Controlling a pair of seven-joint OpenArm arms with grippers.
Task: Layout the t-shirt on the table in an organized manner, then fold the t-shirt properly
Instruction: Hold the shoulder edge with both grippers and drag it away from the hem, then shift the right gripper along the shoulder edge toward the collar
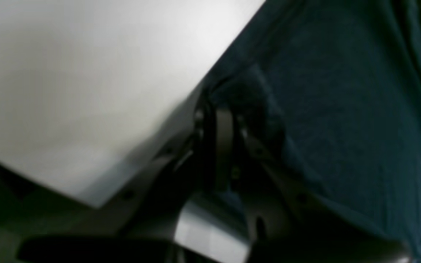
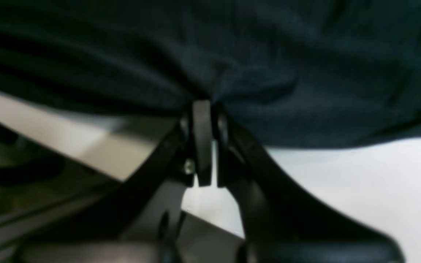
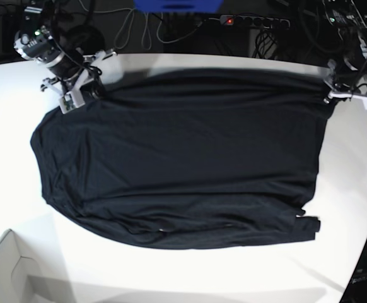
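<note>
The black t-shirt lies spread wide and mostly flat on the white table, with one sleeve cuff at the front right. My right gripper is at the shirt's far left corner. In the right wrist view its fingers are pressed together, shut on the hem of the t-shirt. My left gripper is at the far right corner. In the left wrist view it is shut on the edge of the fabric, well above the table.
A white box corner sticks in at the front left. Cables and a power strip run behind the table's far edge. The table's curved edge drops off at the right.
</note>
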